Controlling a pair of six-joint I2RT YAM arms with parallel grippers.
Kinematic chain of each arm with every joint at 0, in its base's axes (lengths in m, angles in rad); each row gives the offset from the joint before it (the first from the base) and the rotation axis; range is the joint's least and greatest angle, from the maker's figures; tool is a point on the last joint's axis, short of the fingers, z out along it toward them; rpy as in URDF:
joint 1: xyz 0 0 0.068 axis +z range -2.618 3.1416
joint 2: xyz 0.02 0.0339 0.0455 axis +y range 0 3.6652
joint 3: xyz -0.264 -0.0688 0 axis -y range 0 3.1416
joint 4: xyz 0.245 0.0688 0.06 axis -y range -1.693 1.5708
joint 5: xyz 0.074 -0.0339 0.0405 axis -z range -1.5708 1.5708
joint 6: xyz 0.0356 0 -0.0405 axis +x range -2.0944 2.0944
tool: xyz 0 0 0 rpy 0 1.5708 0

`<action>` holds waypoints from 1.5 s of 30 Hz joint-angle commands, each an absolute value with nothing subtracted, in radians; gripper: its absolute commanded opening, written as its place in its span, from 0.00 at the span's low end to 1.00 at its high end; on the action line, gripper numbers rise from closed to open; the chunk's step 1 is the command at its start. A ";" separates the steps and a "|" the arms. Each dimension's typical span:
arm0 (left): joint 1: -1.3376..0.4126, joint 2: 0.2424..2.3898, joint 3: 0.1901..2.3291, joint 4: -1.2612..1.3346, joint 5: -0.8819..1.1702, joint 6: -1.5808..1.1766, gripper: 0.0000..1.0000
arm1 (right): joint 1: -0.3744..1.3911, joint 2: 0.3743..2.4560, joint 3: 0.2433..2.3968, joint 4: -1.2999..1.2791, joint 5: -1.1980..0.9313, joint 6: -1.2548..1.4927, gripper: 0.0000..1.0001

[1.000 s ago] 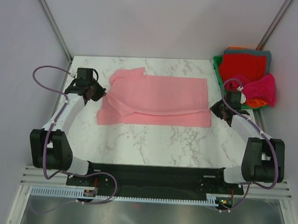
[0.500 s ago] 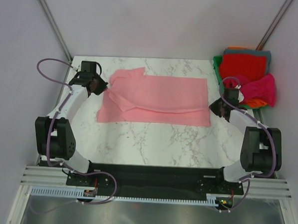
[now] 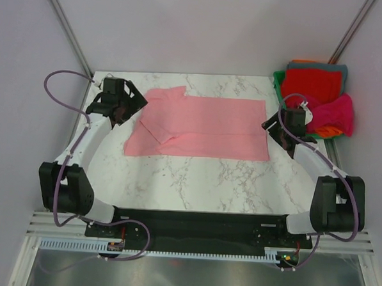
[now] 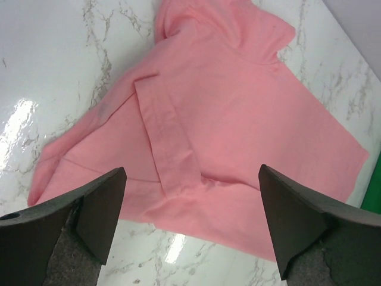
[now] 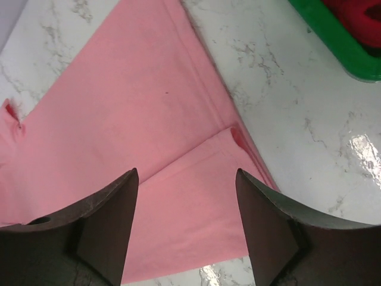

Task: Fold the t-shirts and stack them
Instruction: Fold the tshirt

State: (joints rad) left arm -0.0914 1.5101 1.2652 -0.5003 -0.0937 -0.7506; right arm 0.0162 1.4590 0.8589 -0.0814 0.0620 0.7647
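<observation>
The salmon-pink t-shirt (image 3: 204, 128) lies flat on the table (image 3: 196, 175), its long axis running 9 to 3 o'clock. The left gripper (image 3: 130, 108) hovers over its 9 o'clock sleeve end and the right gripper (image 3: 272, 126) over its 3 o'clock hem. Both have jaws spread and empty, and the right is nearer.

The salmon-pink cotton t-shirt (image 4: 226, 113) lies flat on the white marble table (image 4: 53, 53), sleeve folded over, with the left gripper's (image 4: 190, 205) dark fingers (image 4: 98, 205) spread wide above it.
</observation>
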 commanded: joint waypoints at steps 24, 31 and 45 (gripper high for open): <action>-0.114 0.709 0.462 -0.178 -0.057 -0.749 0.99 | 0.064 0.946 0.330 0.187 0.055 0.752 0.66; -0.115 0.658 0.338 -0.089 -0.061 -0.834 0.99 | 0.064 0.891 0.262 0.216 0.098 0.758 0.65; -0.115 0.848 0.273 -0.031 -0.169 -1.061 0.94 | 0.064 1.032 0.291 0.178 0.066 0.850 0.62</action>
